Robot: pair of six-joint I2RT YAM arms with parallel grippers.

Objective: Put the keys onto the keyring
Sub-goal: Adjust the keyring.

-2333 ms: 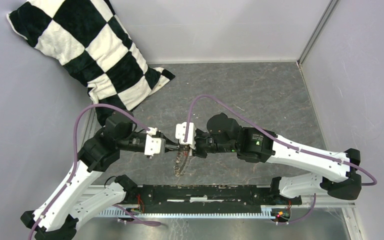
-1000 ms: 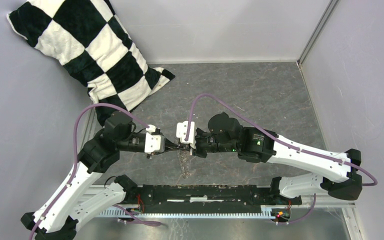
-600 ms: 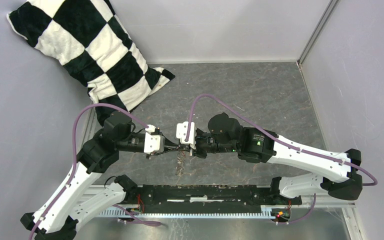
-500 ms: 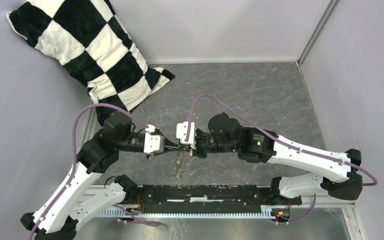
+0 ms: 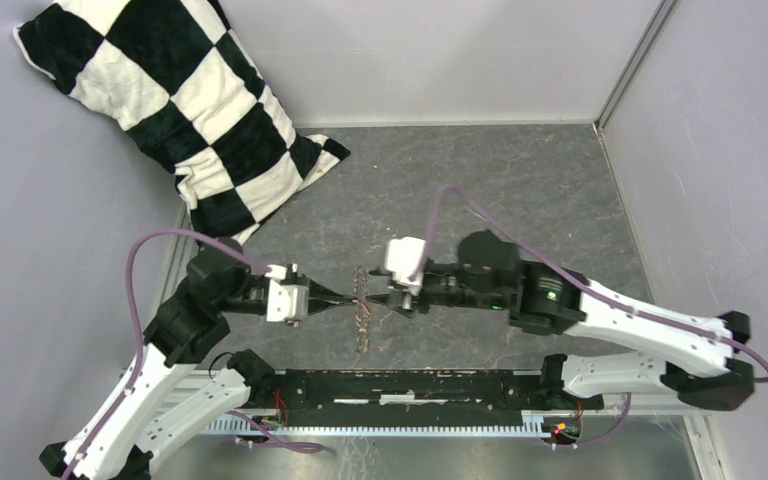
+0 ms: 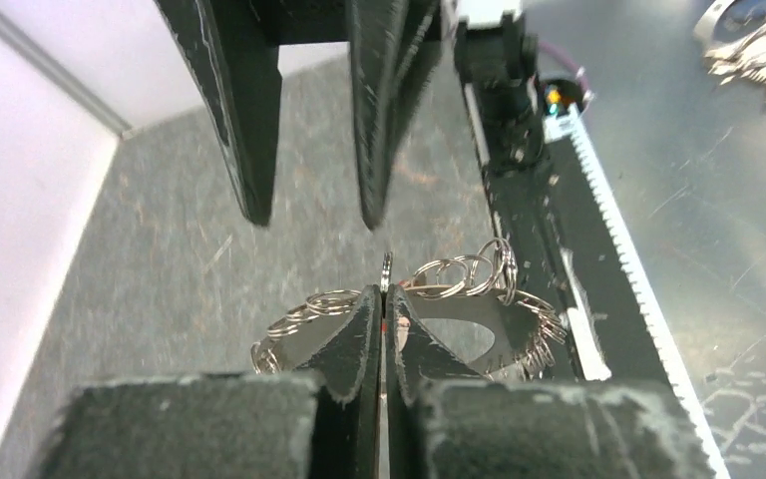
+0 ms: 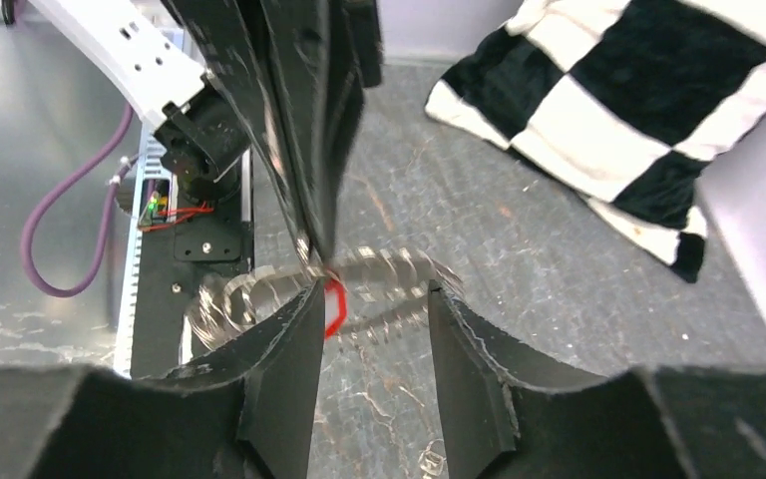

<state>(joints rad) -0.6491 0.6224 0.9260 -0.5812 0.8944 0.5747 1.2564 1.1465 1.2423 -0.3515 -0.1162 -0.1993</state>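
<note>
Over the mottled grey surface point(image 5: 520, 190), the fully closed left gripper point(image 6: 381, 299) pinches the keyring point(image 5: 362, 320), a jagged chain of silver rings with a red tag point(image 7: 332, 304). The right gripper point(image 7: 371, 294) gapes empty; the tiny key cannot be made out.

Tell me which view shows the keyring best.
Left wrist: the keyring is sharp, its single rings distinct. Right wrist shows it blurred, with its red tag. The top view shows only a thin, tiny strip.
</note>
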